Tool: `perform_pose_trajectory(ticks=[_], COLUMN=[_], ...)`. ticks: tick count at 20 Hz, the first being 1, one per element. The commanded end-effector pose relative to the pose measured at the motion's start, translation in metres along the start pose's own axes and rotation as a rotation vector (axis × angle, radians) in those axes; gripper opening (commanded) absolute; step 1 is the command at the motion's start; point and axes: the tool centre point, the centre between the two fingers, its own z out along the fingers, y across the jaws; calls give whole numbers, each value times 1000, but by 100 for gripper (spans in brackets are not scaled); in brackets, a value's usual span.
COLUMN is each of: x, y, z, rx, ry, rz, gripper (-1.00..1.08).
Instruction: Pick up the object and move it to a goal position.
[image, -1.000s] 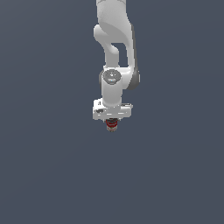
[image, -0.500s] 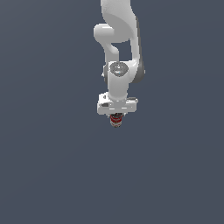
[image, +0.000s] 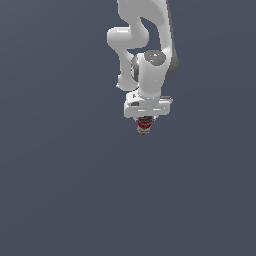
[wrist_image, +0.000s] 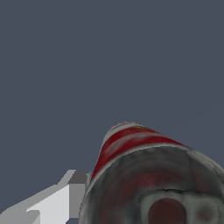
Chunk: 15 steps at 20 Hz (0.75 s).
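Your pincer (image: 144, 122) holds the object (image: 144, 125) clamped beneath the white arm (image: 146, 45), slightly right of centre; carry it level and unhurried; no goal marker shows.

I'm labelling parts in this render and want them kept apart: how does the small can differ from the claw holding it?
Colour: the can carries red bands with dark and whitish stripes, while the claw is plain white.
Width: the can is much narrower than the claw's broad white body.
Position: the can hangs below the claw, its lower end sticking out underneath.
Shared: both hang in the air over the flat grey background, with the can's rounded end filling much of the wrist view.
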Motion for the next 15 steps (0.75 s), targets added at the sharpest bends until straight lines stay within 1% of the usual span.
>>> perform_pose_trajectory(ticks=[1, 5, 8, 15], x=[-5, -11, -13, -11], y=[-12, -26, -31, -29], z=[-12, -23, -27, -26], rx=[0, 0, 0, 2], ry=[3, 3, 3, 3], rz=[1, 1, 1, 1], gripper=[-100, -100, -100, -100])
